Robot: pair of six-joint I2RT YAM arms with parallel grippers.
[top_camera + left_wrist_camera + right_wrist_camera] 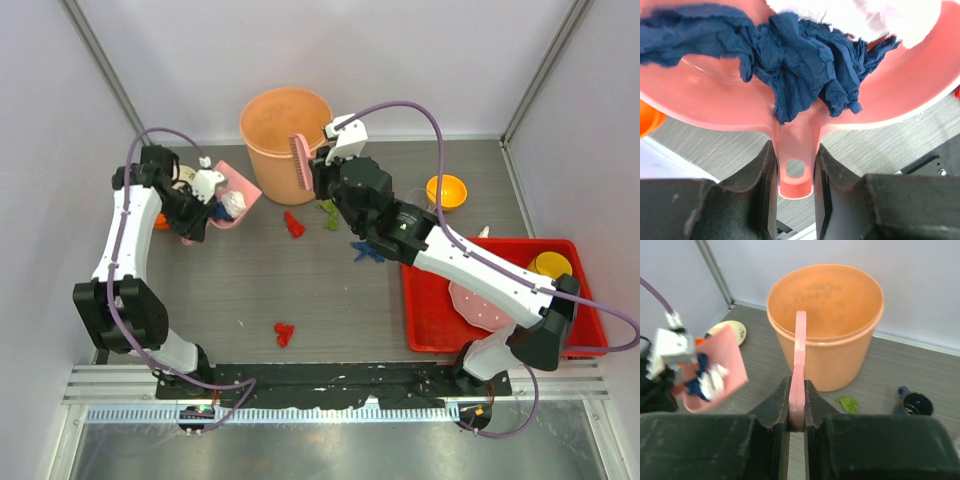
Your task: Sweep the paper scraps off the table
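My left gripper [795, 160] is shut on the handle of the pink dustpan [910, 85], held at the table's [240, 290] back left. A crumpled blue scrap [805, 60] and a white one [875, 15] lie in the pan. My right gripper [797, 390] is shut on a pink brush [800, 345], raised in front of the orange bucket [840, 340]. Loose paper scraps lie on the table: a red one [293, 224], a green one [329, 212], a blue one [366, 250] and another red one [284, 333] nearer the front.
A red tray [430, 320] at the right holds a pink plate [475, 305] and a yellow-orange bowl [550, 264]. An orange bowl [446, 190] sits behind the tray. A dark cup [914, 403] stands right of the bucket. Grey walls close the back and sides.
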